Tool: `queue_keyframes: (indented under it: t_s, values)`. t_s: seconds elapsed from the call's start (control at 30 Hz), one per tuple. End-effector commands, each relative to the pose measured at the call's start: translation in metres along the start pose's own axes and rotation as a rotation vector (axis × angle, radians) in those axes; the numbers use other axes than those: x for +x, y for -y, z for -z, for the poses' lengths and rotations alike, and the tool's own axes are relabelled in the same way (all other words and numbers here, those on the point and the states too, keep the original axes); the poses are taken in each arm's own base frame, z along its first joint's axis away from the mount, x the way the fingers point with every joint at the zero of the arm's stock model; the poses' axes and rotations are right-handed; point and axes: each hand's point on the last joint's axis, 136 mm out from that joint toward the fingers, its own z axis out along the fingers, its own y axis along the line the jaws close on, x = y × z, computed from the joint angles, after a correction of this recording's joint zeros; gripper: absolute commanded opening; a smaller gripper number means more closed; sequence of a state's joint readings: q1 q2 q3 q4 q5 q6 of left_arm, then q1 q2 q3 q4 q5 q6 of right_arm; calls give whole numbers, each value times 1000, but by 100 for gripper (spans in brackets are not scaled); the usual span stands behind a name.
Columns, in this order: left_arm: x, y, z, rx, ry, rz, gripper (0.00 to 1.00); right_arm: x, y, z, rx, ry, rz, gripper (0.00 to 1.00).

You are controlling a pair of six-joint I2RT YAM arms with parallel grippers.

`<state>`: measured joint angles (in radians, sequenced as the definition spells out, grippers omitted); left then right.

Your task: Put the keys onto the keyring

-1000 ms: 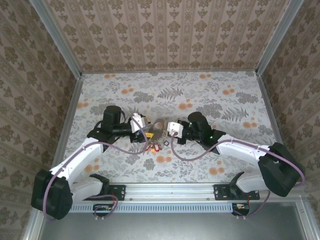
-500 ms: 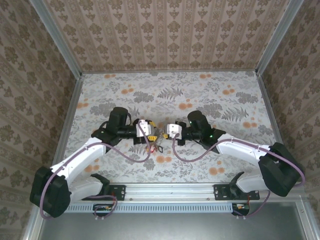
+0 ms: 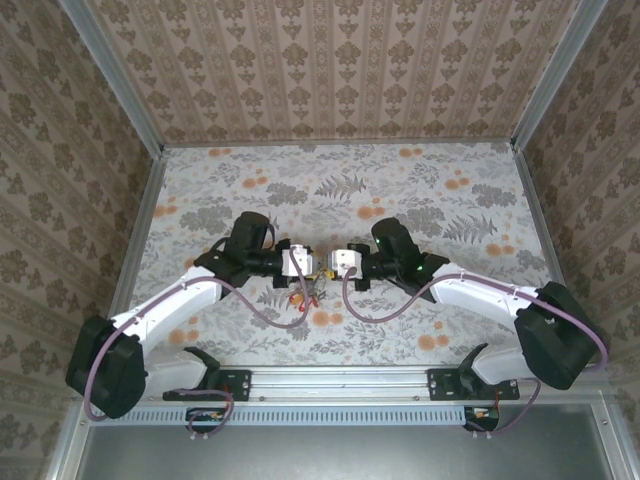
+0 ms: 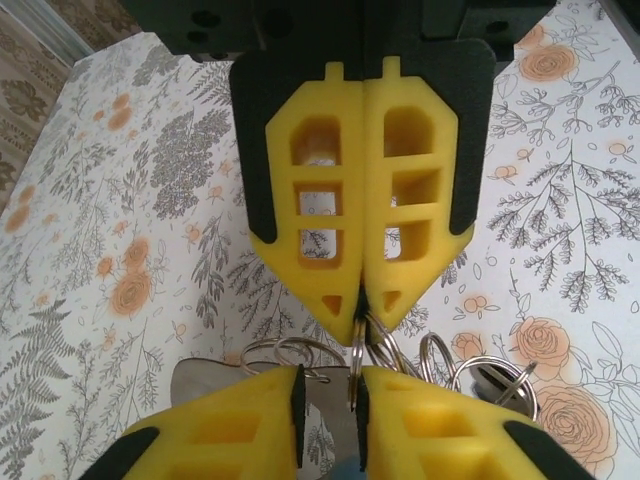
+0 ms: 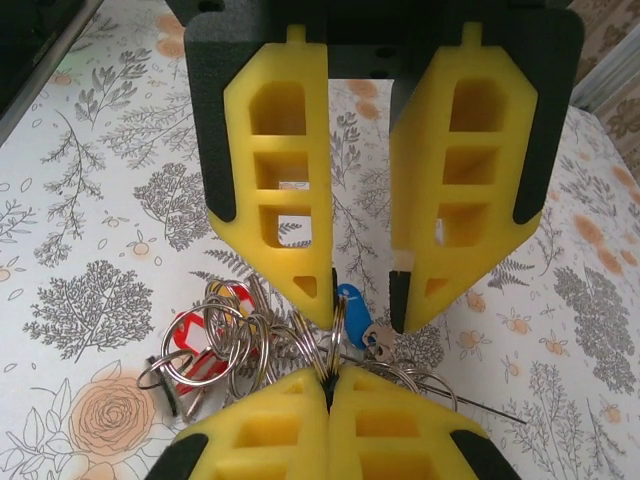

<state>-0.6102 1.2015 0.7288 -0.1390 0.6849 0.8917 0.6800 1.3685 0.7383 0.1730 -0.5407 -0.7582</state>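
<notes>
Left arm (image 3: 170, 305) swung inward over last second, closing on right arm (image 3: 480, 295) above floral table (image 3: 450, 190). Grippers now meet tip to tip at mid-table. Right gripper pressed together, pinching wire ring (image 5: 335, 325) at its tips. Left gripper spread, fingers straddling same ring. Keys bunched among metal rings hanging under tips: red key (image 5: 195, 342) off to one side, blue key (image 5: 350, 298) between left fingers. Unclear whether pinched ring is keyring.

Floral-print table (image 3: 450, 170); damask-patterned walls (image 3: 330, 70).
</notes>
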Motion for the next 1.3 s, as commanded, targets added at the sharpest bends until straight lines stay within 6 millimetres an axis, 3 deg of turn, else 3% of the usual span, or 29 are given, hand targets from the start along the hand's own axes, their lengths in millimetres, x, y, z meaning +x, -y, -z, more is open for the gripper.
queue_keyframes:
  t_s: [0.0,0.07,0.17,0.27,0.33,0.63,0.77,1.0,1.27]
  values:
    - [-9,-2,1,9,11,-44,15,-22,8,1,-13,65,44,4]
    - [-10,-2,1,6,13,-46,12,-24,9,1,-5,70,42,6]
    - [-14,-3,3,1,24,-52,0,-23,11,3,12,72,22,14]
    - [-17,-8,5,-33,29,-54,0,-21,12,6,33,74,0,29]
    - [-20,-15,8,-76,32,-63,0,-21,11,10,39,74,-4,32]
    - [-35,-30,24,-163,50,-98,0,-20,4,32,79,62,-19,35]
    - [-41,-31,29,-183,58,-108,0,-29,1,43,88,88,-18,40]
    - [-44,-28,32,-175,67,-116,0,-42,11,71,95,112,-11,39]
    - [-54,-23,37,-159,109,-131,0,-33,16,68,85,70,2,30]
